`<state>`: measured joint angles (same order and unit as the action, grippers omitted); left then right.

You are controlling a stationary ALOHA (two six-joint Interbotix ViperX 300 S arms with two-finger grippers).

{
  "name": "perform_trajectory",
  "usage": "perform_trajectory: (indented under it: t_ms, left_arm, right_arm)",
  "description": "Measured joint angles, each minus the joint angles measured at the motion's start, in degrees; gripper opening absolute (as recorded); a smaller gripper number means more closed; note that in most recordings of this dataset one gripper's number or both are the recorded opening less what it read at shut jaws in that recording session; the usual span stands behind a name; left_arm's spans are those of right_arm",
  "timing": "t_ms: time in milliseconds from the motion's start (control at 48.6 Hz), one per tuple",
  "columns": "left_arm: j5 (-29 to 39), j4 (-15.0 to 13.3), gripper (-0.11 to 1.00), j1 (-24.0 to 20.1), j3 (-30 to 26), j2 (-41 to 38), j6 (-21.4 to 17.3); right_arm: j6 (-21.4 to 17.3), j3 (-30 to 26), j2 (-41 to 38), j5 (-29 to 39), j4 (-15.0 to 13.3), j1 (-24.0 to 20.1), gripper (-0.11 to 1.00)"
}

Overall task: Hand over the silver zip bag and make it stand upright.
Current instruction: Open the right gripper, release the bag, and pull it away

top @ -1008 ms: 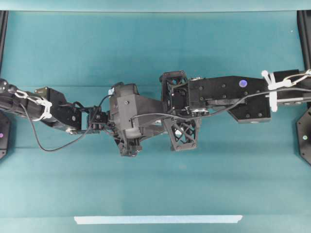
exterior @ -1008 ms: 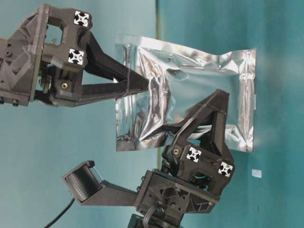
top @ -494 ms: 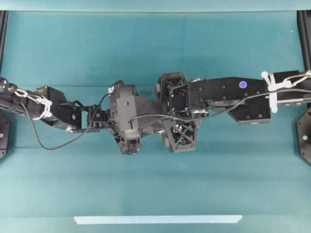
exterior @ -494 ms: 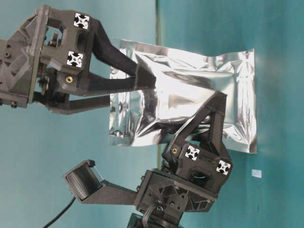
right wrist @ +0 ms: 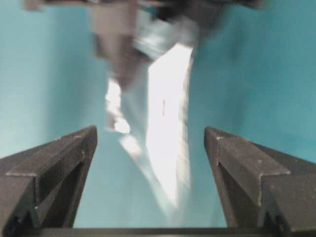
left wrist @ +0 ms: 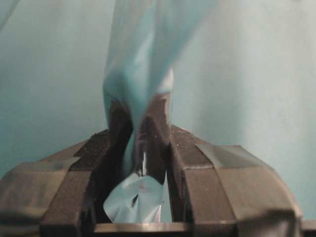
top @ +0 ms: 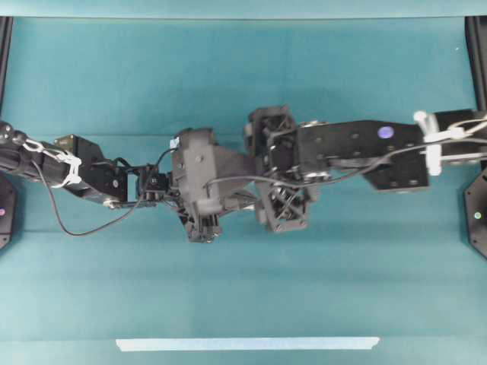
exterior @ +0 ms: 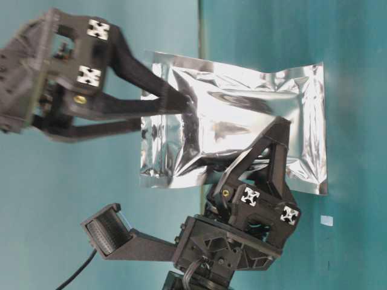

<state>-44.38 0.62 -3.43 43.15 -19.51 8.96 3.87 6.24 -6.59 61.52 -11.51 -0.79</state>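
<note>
Released! Right gripper, clamped on the silver zip bag a second ago, now has its fingers spread wide, straddling the pouch's edge, and the bag has sagged a touch. Left gripper pinches the foil between narrow fingers, holding it in the air above the teal table, between the two arms. In the table-level view its long axis runs across the frame. A pale tape strip lies along the table's near edge.
</note>
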Motion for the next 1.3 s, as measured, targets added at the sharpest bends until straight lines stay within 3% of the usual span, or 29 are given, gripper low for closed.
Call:
perform_trajectory:
  t_ms: [185, 596, 905, 1296]
  left_arm:
    - [0.26, 0.0, 0.27, 0.0, 0.09, 0.0, -0.09]
    - [0.26, 0.0, 0.27, 0.0, 0.09, 0.09, -0.18]
    - [0.35, 0.0, 0.27, 0.0, 0.0, 0.09, -0.18]
    - [0.35, 0.0, 0.27, 0.0, 0.35, 0.09, -1.93]
  right_arm:
    - [-5.19, 2.55, 4.48, 0.7, -2.02, 0.53, 0.9]
    - [-14.94, 12.39, 16.26, -4.75, -2.11, 0.53, 0.9]
    - [-16.44, 18.19, 21.53, -10.28, -2.2, 0.26, 0.9]
    - [-16.44, 20.74, 23.82, -14.94, -2.2, 0.26, 0.89]
